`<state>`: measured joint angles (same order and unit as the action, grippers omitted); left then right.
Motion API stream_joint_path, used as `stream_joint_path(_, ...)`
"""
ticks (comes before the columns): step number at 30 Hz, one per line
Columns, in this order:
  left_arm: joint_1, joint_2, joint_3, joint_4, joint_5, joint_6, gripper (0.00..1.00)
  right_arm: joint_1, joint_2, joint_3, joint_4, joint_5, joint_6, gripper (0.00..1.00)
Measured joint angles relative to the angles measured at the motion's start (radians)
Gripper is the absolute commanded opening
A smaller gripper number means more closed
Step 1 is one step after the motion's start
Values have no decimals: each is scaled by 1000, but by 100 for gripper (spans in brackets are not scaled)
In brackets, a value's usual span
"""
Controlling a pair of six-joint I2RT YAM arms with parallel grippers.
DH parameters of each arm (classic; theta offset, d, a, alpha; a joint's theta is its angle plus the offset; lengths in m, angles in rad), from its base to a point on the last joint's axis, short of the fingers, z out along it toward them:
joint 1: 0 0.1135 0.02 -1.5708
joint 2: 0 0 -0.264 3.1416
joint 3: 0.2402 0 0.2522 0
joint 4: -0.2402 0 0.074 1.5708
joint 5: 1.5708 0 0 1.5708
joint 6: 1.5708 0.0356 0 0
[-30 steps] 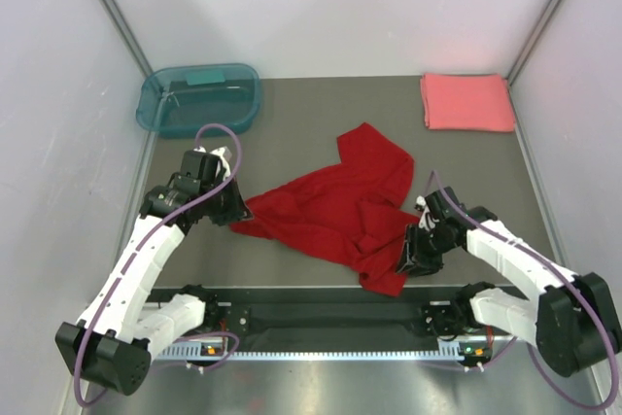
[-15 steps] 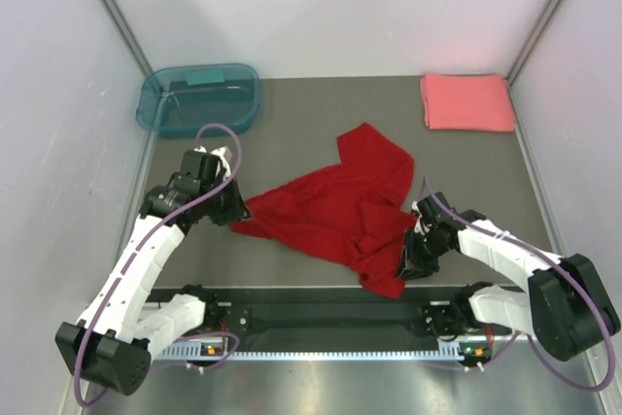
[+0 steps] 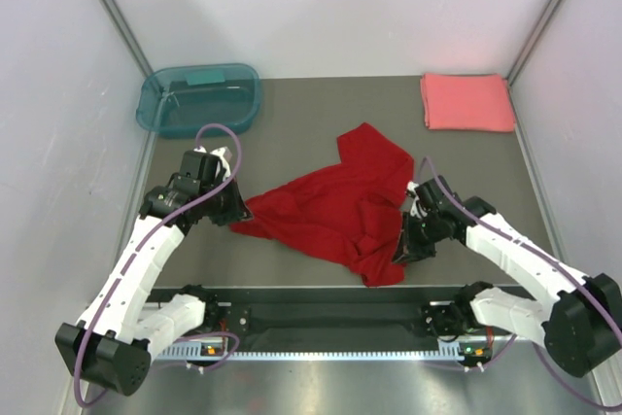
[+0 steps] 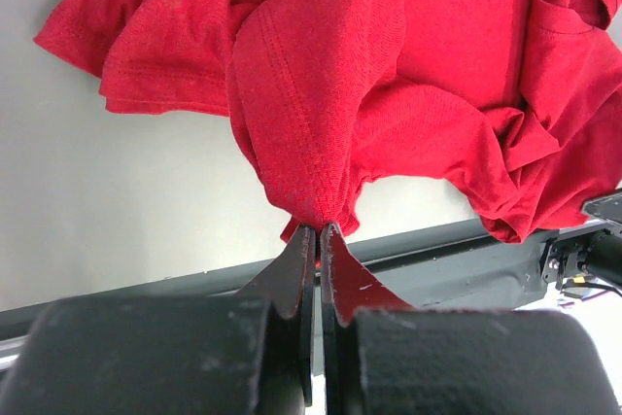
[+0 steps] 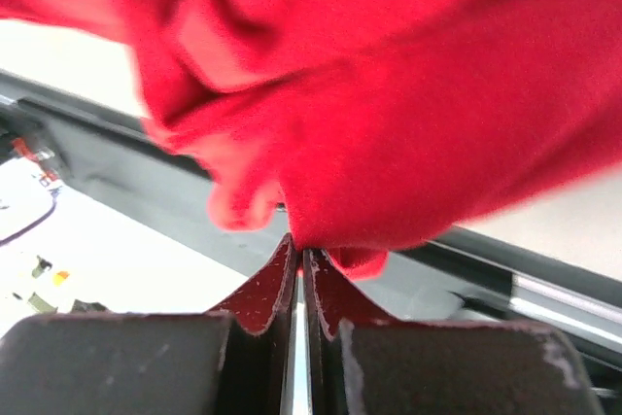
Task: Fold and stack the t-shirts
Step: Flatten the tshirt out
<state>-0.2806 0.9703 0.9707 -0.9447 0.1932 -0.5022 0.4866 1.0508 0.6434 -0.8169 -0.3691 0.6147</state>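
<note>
Looking from above, the right gripper [image 3: 406, 245] has edged inward since a second ago and closed on the near hem of the deep red t-shirt [image 3: 330, 206], crumpled mid-way along the bench [image 3: 292, 133]. The coral t-shirt [image 3: 466, 101] lies folded at the far right corner. Left wrist: the left gripper [image 4: 317, 232] has its jaws pinched on a red fold. Right wrist: jaws clamped on red cloth.

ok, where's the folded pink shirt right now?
Top view: the pink shirt sits in the far right corner of the table, clear of the red shirt mid-table, opposite the teal tub at far left.
</note>
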Motion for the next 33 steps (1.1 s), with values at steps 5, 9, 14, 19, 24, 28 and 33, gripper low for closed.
stream_joint_path(5, 1, 0, 0, 0, 1, 0, 0, 63, 137, 106, 58, -58, 30, 9)
stream_joint_path(9, 2, 0, 0, 1, 6, -1, 0, 122, 345, 219, 166, -122, 76, 24)
stream_joint_path(14, 2, -1, 0, 1, 8, -1, 0, 213, 421, 324, 225, -161, 94, 35)
stream_joint_path(19, 2, -17, 0, -1, 8, -1, 0, 208, 310, 298, 185, -130, 51, 39)
stream_joint_path(24, 2, -24, 0, -2, 8, -1, 0, 182, 147, 252, 63, -38, 24, 32)
stream_joint_path(28, 3, -24, 0, -2, 9, -1, 0, 147, 48, 218, -25, 74, 24, 25)
stream_joint_path(33, 3, -23, 0, -1, 16, -1, 0, 82, -50, 63, -101, 163, 24, 36)
